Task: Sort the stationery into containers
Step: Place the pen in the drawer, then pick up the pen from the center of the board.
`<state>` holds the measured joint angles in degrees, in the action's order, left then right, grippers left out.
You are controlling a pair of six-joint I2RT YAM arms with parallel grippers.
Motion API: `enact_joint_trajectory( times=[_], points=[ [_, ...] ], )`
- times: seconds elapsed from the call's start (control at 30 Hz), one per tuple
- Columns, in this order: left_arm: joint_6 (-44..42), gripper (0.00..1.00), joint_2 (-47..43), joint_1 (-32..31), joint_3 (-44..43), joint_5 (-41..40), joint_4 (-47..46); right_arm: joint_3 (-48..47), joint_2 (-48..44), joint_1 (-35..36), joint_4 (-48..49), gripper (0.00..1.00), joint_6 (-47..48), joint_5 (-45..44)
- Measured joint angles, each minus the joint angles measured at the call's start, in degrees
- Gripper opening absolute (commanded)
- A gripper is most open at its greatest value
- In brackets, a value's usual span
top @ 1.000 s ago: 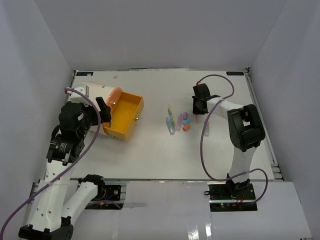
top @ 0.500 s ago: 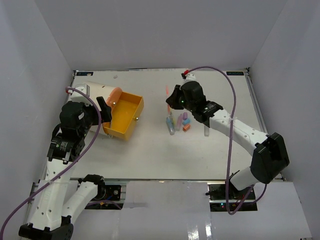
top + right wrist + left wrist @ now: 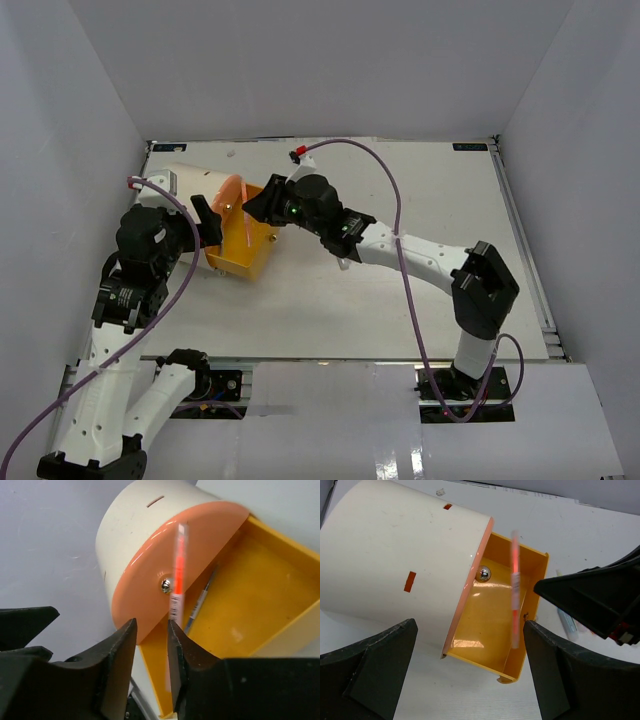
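The container, a cream cylinder (image 3: 190,185) with an orange face (image 3: 150,575), lies on its side at the left. Its yellow drawer (image 3: 250,250) is pulled out. My right gripper (image 3: 258,205) hangs over the drawer, jaws a little apart (image 3: 151,625). A red-capped pen (image 3: 177,570) shows blurred, free of the fingers, above the drawer; it also shows in the left wrist view (image 3: 515,590). A thin grey pen (image 3: 200,600) lies inside the drawer (image 3: 260,595). My left gripper (image 3: 208,222) is open and empty (image 3: 470,680) just in front of the cylinder (image 3: 395,555).
A silver knob (image 3: 483,573) sits on the orange face. A few pens (image 3: 567,622) lie on the white table to the right of the drawer (image 3: 480,657), mostly hidden by my right arm (image 3: 400,245) in the top view. Grey walls close in the table.
My right arm swung left from the stationery pile to above the open drawer, carrying the red-capped pen. The pen is now out of its jaws. The left arm has barely moved.
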<state>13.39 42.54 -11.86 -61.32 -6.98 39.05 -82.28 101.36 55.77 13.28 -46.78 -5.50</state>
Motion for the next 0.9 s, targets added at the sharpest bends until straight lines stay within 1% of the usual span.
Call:
enact_joint_trajectory(
  times=[0.03, 0.13, 0.2, 0.33, 0.47, 0.6, 0.7, 0.77, 0.9],
  points=[
    [0.0, 0.98, -0.04, 0.0, 0.0, 0.0, 0.0, -0.55, 0.94, 0.42, 0.39, 0.5, -0.42, 0.07],
    [0.0, 0.98, -0.24, 0.0, 0.0, 0.0, 0.02, -0.96, 2.62, 1.2, 0.55, 0.6, -1.11, 0.09],
    [0.0, 0.98, -0.35, 0.0, 0.0, 0.0, 0.0, -0.94, 2.93, 1.25, 0.26, 0.6, -0.61, -0.35],
    [0.0, 0.98, -0.37, 0.0, 0.0, 0.0, 0.02, -0.24, 1.97, 1.09, -0.35, 0.6, 3.91, -4.0],
    [0.0, 0.98, -0.39, 0.0, 0.0, 0.0, 0.07, 0.07, -0.96, -0.81, -5.95, 0.6, 11.69, -8.79],
    [0.0, 0.98, -0.39, 0.0, 0.0, 0.02, 0.2, -0.44, -3.34, -7.21, -13.94, 0.58, 18.88, -11.54],
    [0.02, 0.98, -0.39, 0.0, 0.0, 0.11, 0.37, -0.55, -3.23, -13.09, -19.85, 0.52, 23.26, -12.04],
    [0.02, 0.98, -0.37, 0.0, 0.0, 0.15, 0.42, -0.44, -2.47, -16.57, -22.97, 0.5, 25.51, -11.87],
    [0.02, 0.98, -0.37, 0.0, 0.0, 0.17, 0.42, 0.33, 0.59, -19.61, -25.99, 0.46, 28.76, -10.19]
  ],
)
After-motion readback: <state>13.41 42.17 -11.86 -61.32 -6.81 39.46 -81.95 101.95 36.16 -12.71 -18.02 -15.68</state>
